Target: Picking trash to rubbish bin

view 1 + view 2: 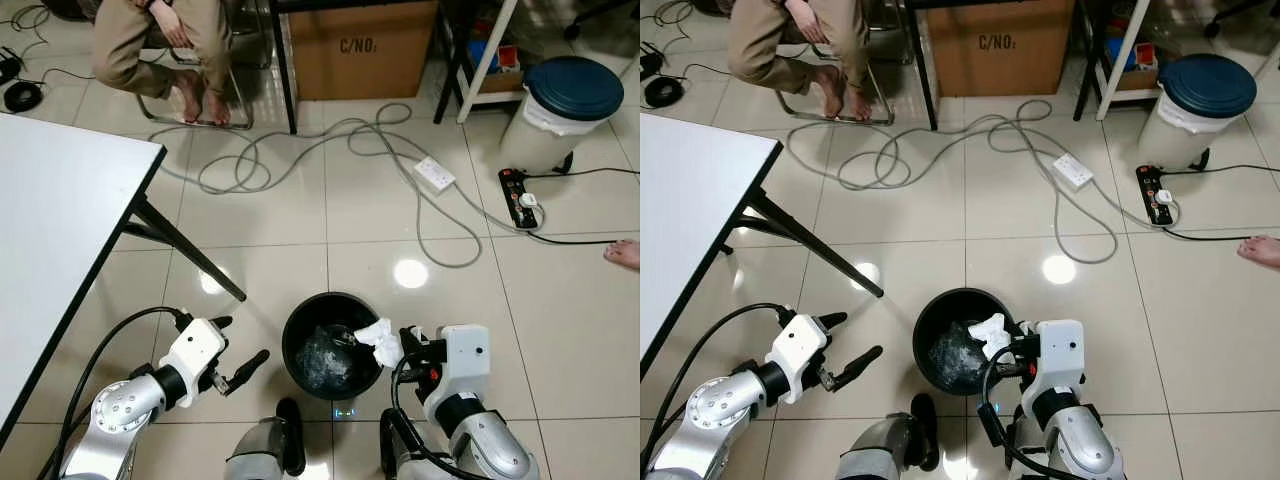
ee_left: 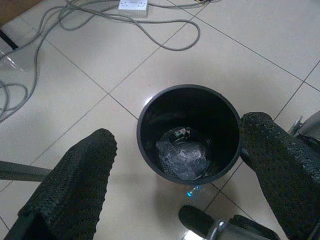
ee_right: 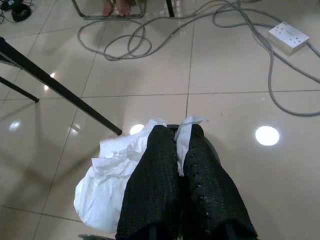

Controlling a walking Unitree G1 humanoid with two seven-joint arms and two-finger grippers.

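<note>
table (image 1: 60, 230): white top, black legs, robot's left side of the tiled floor (image 1: 330, 215).
person (image 1: 165, 45): seated at far edge, bare feet on tile.
lidded bin (image 1: 560, 110): far right corner, blue lid.
rubbish bin (image 1: 331, 345): black, round, between both arms, crumpled clear plastic inside.
right gripper (image 3: 181, 145): fingers pressed together on white tissue (image 3: 112, 175), held over bin's right rim.
left gripper (image 1: 232, 352): fingers spread, nothing held, just left of bin.
cables (image 1: 300, 150): grey loops, with a white power strip (image 1: 435, 174).
</note>
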